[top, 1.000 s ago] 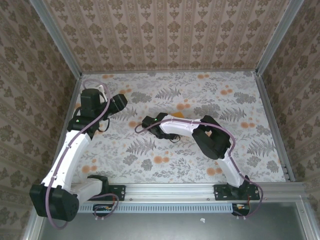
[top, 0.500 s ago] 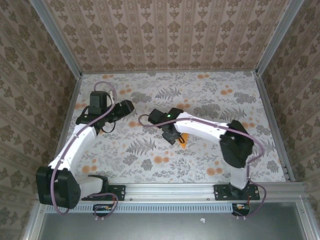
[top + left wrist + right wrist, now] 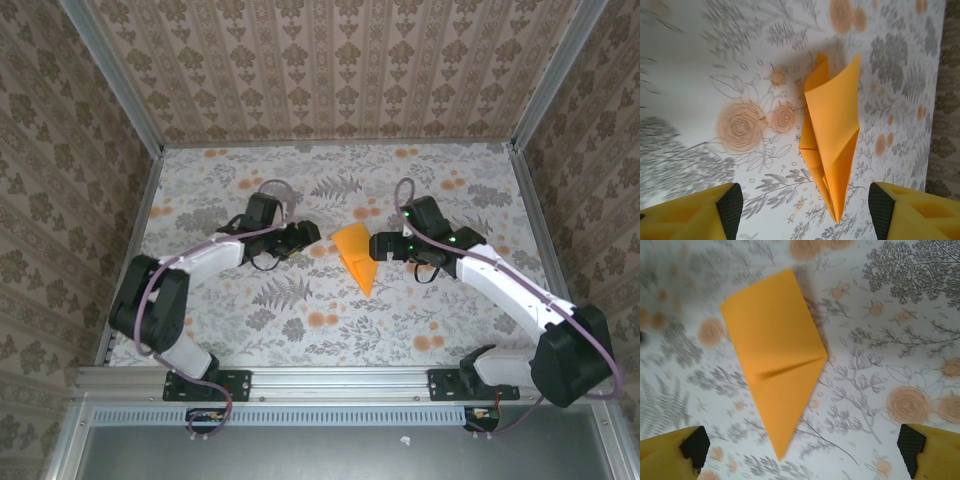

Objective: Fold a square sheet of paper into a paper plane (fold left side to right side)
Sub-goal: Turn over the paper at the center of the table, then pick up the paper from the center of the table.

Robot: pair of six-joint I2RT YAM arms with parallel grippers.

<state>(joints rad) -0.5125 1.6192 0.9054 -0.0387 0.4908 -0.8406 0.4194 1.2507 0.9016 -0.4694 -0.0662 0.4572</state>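
Folded orange paper (image 3: 355, 258) lies on the floral cloth (image 3: 450, 330) at mid-table, between the two grippers, touched by neither. Kite-like shape: broad end toward the far wall, sharp tip toward the near edge.

Left gripper (image 3: 303, 236): low over the cloth, just left of the paper's broad end. In the left wrist view its jaws stand well spread (image 3: 805, 214); the yellow fingers with black pads (image 3: 731, 207) sit at the two lower corners. The paper (image 3: 832, 145) is ahead of them, its tip pointing down into the gap without reaching either pad. One long edge looks lifted a little off the cloth, with a shadow beside it.

Right gripper (image 3: 383, 245): just right of the paper, apart from it. In the right wrist view its jaws are as wide as the frame (image 3: 803, 446), pads (image 3: 696, 444) bare, nothing pinched. The paper (image 3: 775, 375) lies flat ahead, with one short crease across its middle
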